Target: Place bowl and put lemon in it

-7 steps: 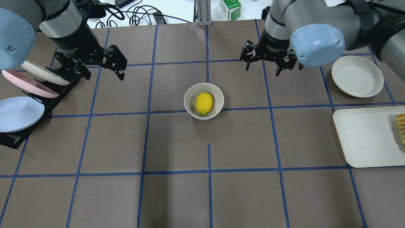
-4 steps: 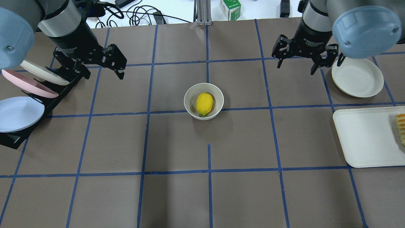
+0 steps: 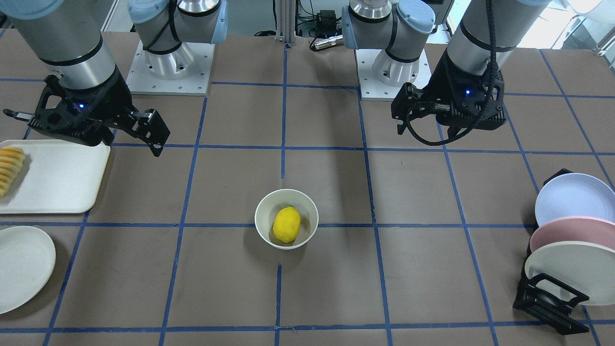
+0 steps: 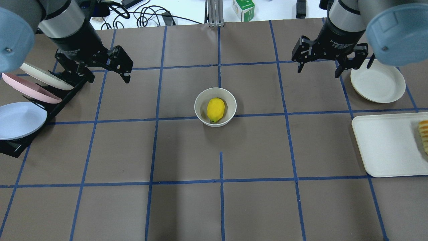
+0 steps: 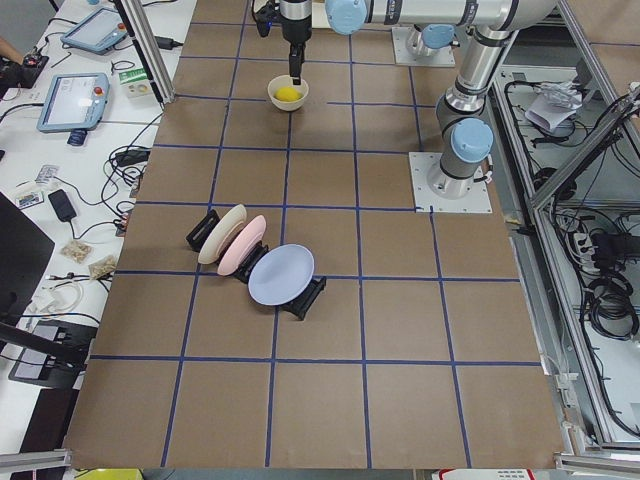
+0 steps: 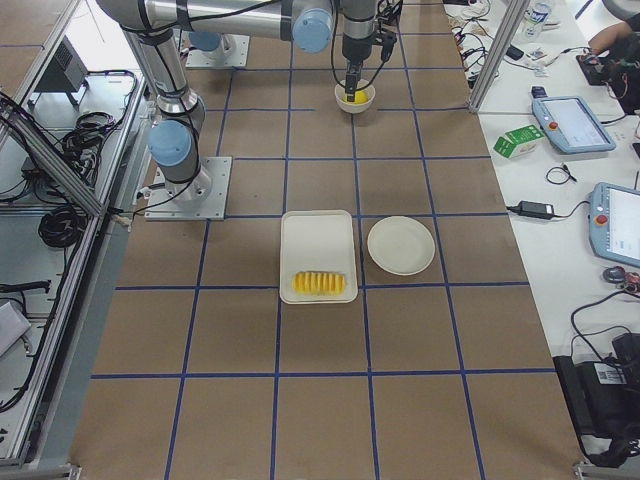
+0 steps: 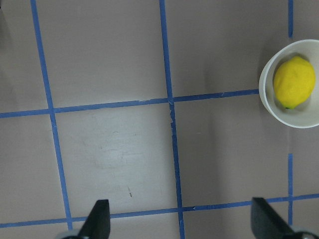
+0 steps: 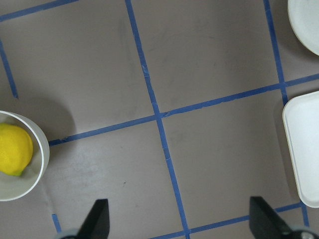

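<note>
Left wrist-mounted: bowl [image 7: 293, 118] edge-cropped, lemon [image 7: 294, 82] inside. Left gripper [image 7: 182, 221], right gripper [image 8: 180, 219] gaping, empty

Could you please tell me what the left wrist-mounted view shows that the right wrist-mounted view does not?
Only the left wrist view: the open left gripper and the whole bright yellow oval lemon. Only the right wrist view: the open right gripper, the edge of a flat off-white round plate and one side of a rectangular cream tray; the lemon is cropped there. Both: the small off-white glossy bowl holding the lemon, on the brown table with blue tape lines.
</note>
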Robot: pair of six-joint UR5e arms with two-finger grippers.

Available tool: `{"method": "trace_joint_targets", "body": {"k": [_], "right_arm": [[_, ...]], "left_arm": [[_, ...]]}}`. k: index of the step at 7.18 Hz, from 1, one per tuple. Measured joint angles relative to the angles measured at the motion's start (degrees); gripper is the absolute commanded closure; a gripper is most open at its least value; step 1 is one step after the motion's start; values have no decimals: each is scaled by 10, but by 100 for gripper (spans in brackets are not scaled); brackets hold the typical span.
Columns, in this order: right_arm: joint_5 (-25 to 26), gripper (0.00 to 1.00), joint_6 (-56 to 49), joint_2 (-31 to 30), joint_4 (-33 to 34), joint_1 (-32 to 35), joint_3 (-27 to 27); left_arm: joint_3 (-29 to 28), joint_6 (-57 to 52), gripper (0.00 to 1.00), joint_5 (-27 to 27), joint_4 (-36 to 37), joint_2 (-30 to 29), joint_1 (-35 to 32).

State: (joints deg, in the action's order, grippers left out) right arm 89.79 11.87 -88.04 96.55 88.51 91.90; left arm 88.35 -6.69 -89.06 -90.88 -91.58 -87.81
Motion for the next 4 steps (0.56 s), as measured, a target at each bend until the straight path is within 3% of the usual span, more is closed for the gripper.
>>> {"method": "trace_joint_targets", "body": {"k": [4], "right_arm": [[-24,0,-3,-16,0,1,15]], "left_arm": [[2,1,0,1,0,0,0]]}}
